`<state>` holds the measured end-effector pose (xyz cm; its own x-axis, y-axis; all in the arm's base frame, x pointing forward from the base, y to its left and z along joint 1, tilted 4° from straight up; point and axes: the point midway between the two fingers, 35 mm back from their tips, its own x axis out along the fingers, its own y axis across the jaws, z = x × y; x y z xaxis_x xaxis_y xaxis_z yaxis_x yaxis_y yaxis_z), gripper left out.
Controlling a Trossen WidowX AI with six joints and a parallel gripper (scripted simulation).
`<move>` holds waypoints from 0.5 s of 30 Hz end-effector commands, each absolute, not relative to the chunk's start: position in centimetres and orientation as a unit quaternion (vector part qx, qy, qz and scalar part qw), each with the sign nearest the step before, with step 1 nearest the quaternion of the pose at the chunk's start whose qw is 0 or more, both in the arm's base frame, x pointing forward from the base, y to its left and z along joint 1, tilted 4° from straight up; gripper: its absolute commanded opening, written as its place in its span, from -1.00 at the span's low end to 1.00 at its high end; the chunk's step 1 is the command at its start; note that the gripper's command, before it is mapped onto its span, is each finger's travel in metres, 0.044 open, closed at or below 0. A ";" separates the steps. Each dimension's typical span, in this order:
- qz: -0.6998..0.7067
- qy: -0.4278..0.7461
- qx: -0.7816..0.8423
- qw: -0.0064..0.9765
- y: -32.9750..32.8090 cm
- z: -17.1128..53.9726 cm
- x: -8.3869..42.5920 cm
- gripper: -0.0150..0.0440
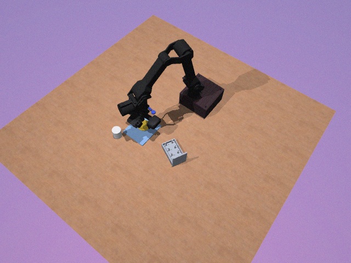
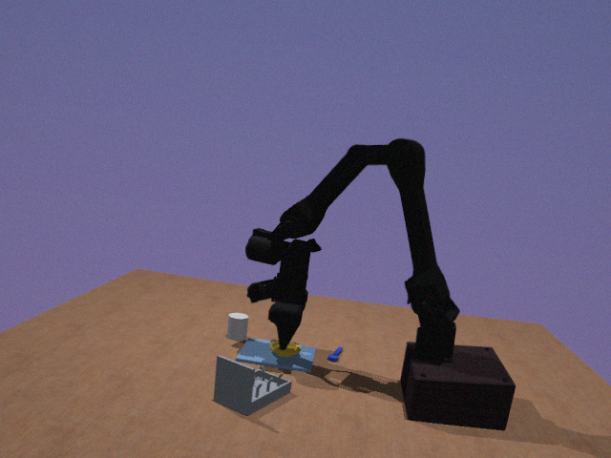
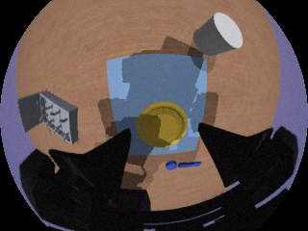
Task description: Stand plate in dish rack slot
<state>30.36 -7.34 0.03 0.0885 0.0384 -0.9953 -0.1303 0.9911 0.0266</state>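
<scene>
two open fingers [image 1: 143,123] [image 2: 283,347], seemingly just above a wood-brown tabletop [image 1: 136,198] [image 2: 123,394] [image 3: 87,38], purple surroundings

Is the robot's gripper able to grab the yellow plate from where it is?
Probably yes: the gripper is open just above the yellow plate, and nothing seems to block its fingers.

Single black arm [image 1: 154,70] [image 2: 340,182] arched high, end effector [image 1: 145,124] [image 2: 284,344] [image 3: 166,130] pointing down, jaws spread wide, nothing held.
</scene>
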 end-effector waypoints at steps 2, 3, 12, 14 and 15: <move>0.057 0.676 -0.030 0.734 -7.2 -1.0 30.2 0.86; 0.057 0.676 -0.030 0.734 -7.1 -1.1 30.2 0.86; 0.057 0.676 -0.030 0.734 -7.1 -2.1 30.3 0.84; 0.057 0.676 -0.030 0.734 -7.1 -2.1 30.3 0.80; 0.057 0.676 -0.030 0.734 -7.1 -2.1 30.3 0.77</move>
